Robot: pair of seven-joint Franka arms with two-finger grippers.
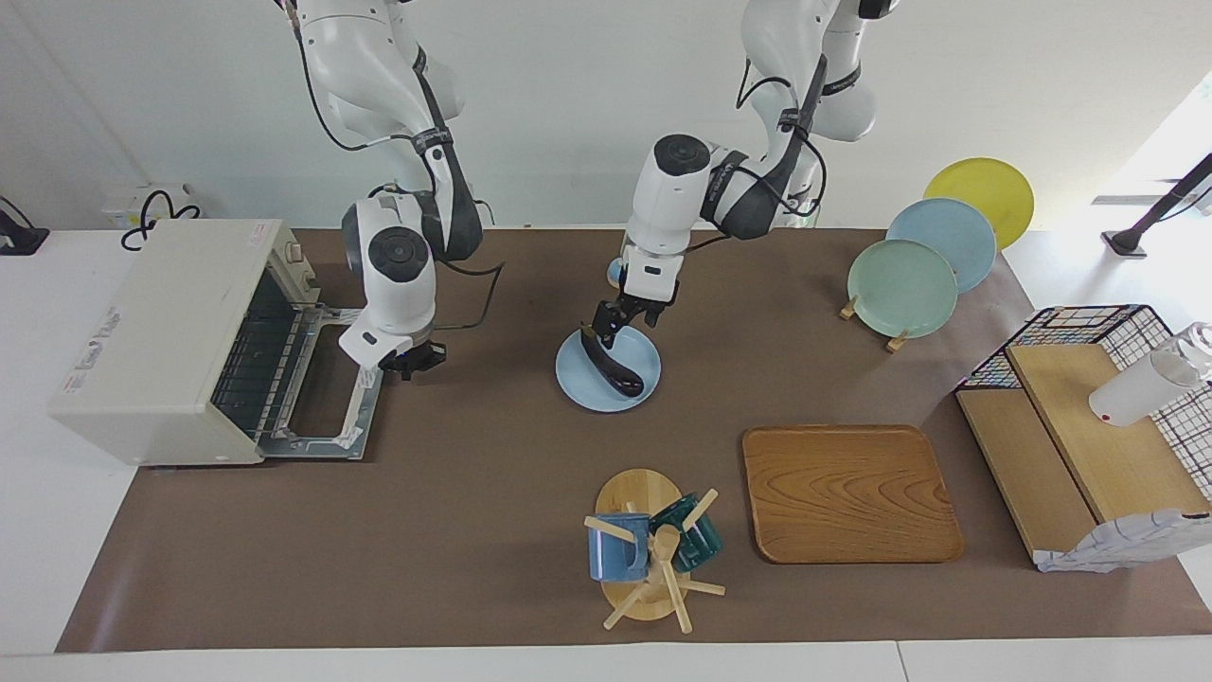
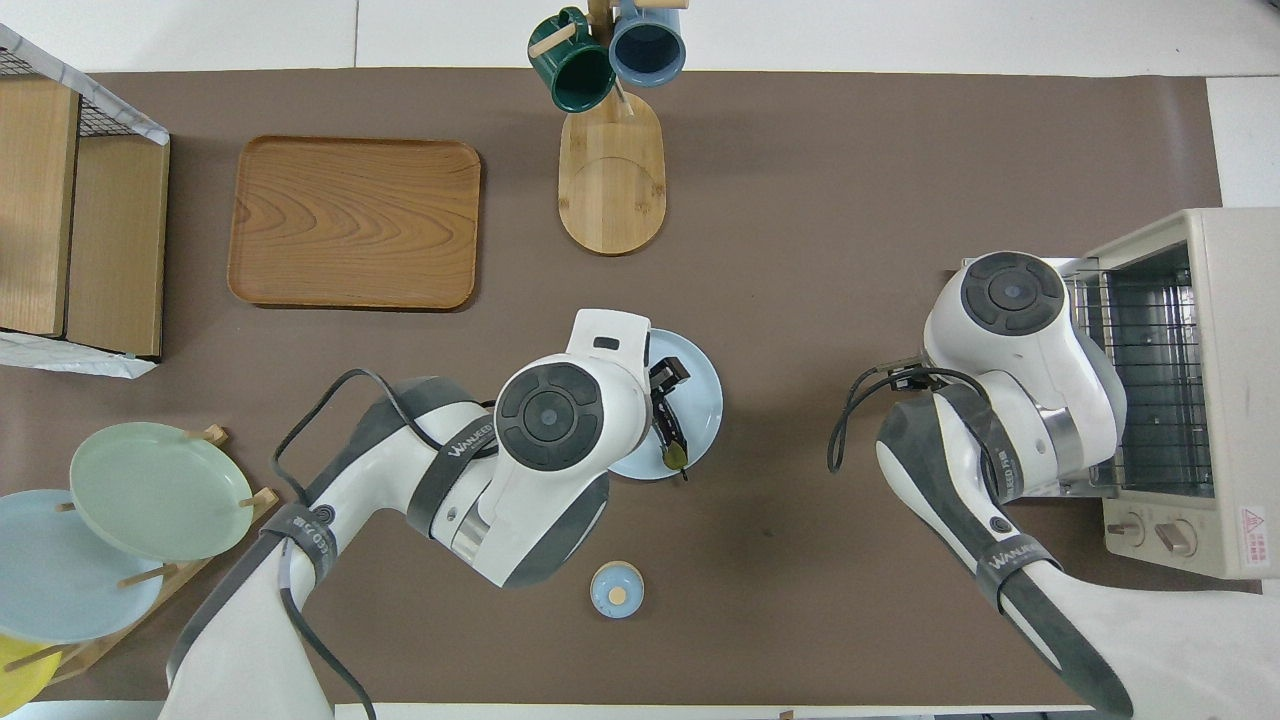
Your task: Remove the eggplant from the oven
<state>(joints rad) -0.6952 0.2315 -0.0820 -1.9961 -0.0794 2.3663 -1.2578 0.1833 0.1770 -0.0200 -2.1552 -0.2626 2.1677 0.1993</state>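
Observation:
The dark purple eggplant lies on a light blue plate in the middle of the mat, outside the oven. My left gripper hangs low over the eggplant's middle, open, with its fingers to either side; I cannot tell whether they touch it. In the overhead view the left gripper and its arm cover most of the eggplant on the plate. The cream oven stands at the right arm's end, its door folded down and its rack bare. My right gripper is shut, beside the door's edge.
A small blue bell sits nearer to the robots than the plate. A mug tree and a wooden tray lie farther out. A plate rack and a wire basket with wooden boards fill the left arm's end.

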